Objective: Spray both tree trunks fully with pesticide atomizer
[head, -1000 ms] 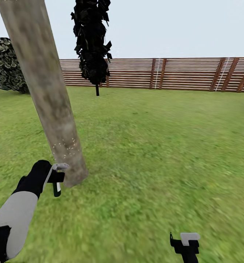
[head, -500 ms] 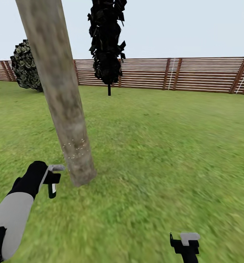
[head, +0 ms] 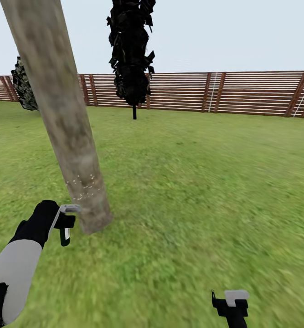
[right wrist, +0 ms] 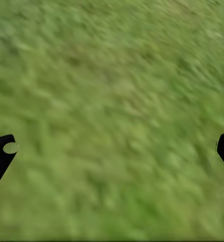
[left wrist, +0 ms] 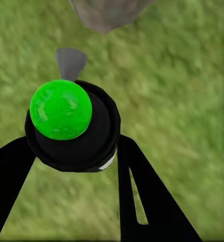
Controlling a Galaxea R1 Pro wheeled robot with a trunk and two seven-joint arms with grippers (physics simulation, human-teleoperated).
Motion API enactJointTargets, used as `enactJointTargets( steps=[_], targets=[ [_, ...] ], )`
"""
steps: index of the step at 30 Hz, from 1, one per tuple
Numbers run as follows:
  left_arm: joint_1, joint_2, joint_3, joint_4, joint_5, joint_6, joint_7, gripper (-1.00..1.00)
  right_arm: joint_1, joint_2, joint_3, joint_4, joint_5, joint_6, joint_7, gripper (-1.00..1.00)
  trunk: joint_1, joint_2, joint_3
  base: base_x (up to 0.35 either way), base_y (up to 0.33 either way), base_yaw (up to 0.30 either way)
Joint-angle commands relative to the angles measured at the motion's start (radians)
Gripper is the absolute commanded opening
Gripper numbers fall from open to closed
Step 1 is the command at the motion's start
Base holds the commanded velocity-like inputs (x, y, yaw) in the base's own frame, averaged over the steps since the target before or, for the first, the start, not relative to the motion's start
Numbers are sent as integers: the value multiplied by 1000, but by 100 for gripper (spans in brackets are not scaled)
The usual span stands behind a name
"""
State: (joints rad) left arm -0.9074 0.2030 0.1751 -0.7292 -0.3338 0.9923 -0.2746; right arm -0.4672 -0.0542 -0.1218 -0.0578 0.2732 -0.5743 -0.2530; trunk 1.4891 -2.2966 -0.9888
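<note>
Clearly the job now is spraying: from the head view, only a small patch of white pesticide specks [head: 82, 187] dots the low part of the tree trunk [head: 60, 114], so I'd sweep the nozzle up and around it. The left gripper [head: 66, 223] hovers just left of the trunk's base; the right gripper [head: 231, 304] hangs near, over grass [head: 193, 191].

In the left wrist view, the pesticide atomizer [left wrist: 71, 126], green-capped, sits clamped between the black fingers [left wrist: 142, 201].

The right wrist view shows fingertips [right wrist: 1, 151] spread wide, holding nothing.
</note>
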Motion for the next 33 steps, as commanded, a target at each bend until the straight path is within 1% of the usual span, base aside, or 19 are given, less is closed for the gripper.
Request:
enactJointTargets(
  steps=[1,6,10,11,12,13,15,16,17,19,26,30,33],
  targets=[
    [-1,-1,3,-1,-12,3,-9,-100,-1,0,-7,1,11,-2,-3,100,0,0,-1,-18,-269,4],
    [0,-1,1,0,-13,3,-9,-100,-1,0,-7,1,12,-2,-2,100,0,0,-1,-3,-273,188],
    [10,10,5,12,-13,2,-9,-100,-1,1,-7,2,12,-2,1,100,0,0,-1,4,-274,273],
    [21,13,5,11,-13,2,0,-100,-1,0,-7,2,13,-2,1,100,0,0,-1,50,-274,276],
    [31,13,5,11,-12,-7,39,-100,-1,-1,-7,2,13,-2,6,100,0,0,-1,76,-274,270],
    [33,11,5,12,-11,-17,57,-100,-1,-1,-7,3,13,-2,12,100,0,0,-1,88,-274,253],
    [35,4,5,13,-8,-37,84,-100,-1,-1,-7,3,12,-2,34,100,0,0,-1,115,-274,184],
    [36,1,5,14,-4,-43,91,-100,-1,-2,-7,3,12,-2,59,100,0,0,-1,138,-271,68],
    [36,-4,5,14,-1,-46,94,-100,-1,-2,-8,2,12,-2,84,100,0,0,-1,145,-270,28],
    [36,-21,8,13,-2,-47,96,-100,-1,-3,-8,1,10,-2,110,100,0,0,-1,148,-270,11],
    [36,-49,11,4,-1,-47,97,-100,-1,-3,-9,1,9,-2,123,100,0,0,-1,204,-226,2],
    [36,-53,12,1,1,-47,97,-100,-1,-3,-9,1,10,-2,121,100,0,0,-1,240,-196,0],
    [36,-53,12,1,16,-47,97,-100,-1,-3,-9,1,11,-2,120,100,0,0,-1,141,-232,0]
  ],
)
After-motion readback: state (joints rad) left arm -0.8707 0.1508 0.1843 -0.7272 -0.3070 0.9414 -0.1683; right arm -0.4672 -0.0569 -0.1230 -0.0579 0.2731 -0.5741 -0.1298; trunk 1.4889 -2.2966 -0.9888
